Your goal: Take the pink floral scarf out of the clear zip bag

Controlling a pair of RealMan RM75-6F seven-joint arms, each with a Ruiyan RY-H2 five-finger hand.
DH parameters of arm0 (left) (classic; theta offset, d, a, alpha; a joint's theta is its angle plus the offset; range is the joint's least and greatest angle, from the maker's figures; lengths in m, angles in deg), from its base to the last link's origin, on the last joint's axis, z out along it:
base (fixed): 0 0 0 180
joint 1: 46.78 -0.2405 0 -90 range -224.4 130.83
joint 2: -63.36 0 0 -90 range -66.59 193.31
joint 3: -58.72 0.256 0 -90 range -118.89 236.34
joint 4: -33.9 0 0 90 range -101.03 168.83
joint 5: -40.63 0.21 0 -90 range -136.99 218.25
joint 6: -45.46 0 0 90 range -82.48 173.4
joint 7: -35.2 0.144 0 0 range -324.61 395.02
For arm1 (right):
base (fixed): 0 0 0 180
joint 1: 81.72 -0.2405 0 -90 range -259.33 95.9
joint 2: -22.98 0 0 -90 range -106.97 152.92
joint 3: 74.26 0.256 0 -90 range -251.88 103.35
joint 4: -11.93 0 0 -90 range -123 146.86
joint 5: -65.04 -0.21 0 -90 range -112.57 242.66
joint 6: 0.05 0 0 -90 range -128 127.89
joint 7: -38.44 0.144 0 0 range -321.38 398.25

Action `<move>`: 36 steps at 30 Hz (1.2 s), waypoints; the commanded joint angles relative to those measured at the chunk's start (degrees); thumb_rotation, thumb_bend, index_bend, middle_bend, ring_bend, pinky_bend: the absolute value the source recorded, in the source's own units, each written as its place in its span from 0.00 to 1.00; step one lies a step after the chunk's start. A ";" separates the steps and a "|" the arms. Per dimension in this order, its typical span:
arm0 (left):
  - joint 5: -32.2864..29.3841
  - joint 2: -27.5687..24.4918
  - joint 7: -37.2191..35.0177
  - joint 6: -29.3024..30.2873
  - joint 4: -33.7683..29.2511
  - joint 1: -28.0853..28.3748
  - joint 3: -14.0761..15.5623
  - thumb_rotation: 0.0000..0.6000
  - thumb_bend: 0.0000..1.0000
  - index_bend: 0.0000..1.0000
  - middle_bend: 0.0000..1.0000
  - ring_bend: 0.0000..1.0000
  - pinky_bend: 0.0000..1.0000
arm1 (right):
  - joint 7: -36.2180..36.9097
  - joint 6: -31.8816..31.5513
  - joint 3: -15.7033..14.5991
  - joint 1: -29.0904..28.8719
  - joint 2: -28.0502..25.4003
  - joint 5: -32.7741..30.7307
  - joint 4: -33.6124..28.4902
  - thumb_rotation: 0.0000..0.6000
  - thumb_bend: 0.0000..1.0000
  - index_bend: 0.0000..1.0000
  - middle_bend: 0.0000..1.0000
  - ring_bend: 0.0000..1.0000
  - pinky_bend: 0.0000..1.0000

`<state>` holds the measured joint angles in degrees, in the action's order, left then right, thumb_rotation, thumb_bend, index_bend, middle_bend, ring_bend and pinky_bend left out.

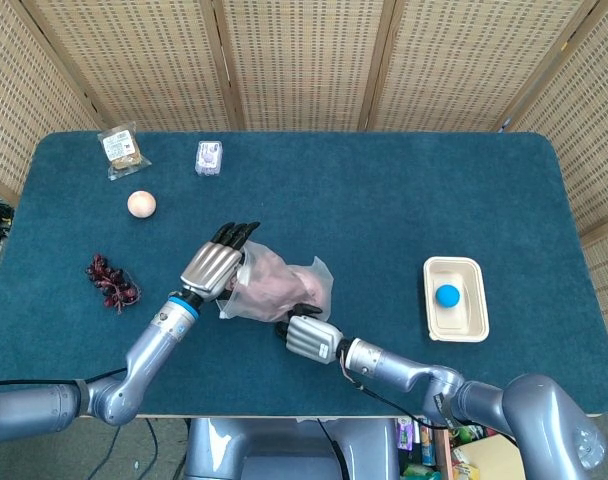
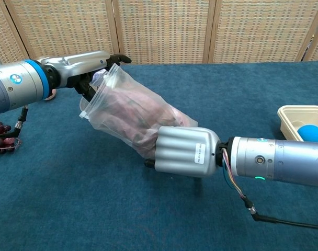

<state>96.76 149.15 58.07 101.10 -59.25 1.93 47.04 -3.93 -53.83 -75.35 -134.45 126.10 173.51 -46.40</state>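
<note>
The clear zip bag (image 1: 284,283) (image 2: 122,107) lies tilted at the table's front centre, its open mouth raised to the left. The pink floral scarf (image 1: 269,292) (image 2: 135,123) is bunched inside it. My left hand (image 1: 216,265) (image 2: 80,65) holds the bag's mouth edge, fingers stretched over the top. My right hand (image 1: 309,338) (image 2: 182,152) is at the bag's closed lower end, its back toward the chest camera. Its curled dark fingertips (image 1: 302,310) touch the plastic. The hand hides whether they grip it.
A cream tray (image 1: 456,326) (image 2: 300,112) with a blue ball (image 1: 448,295) (image 2: 309,133) sits to the right. Dark grapes (image 1: 111,280) (image 2: 2,137), a peach-coloured ball (image 1: 141,204), a snack packet (image 1: 121,148) and a small purple packet (image 1: 209,157) lie at the left and back left.
</note>
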 commanded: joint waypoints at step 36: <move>0.34 -1.29 -2.55 -0.04 0.50 -0.57 0.45 1.00 0.58 0.70 0.00 0.00 0.00 | 2.93 -2.54 -1.85 0.12 1.94 -1.20 3.67 1.00 0.54 0.63 0.75 0.65 0.78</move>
<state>97.09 147.86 55.51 101.07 -58.75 1.36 47.48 -1.06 -56.33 -77.15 -134.35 128.01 172.31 -42.78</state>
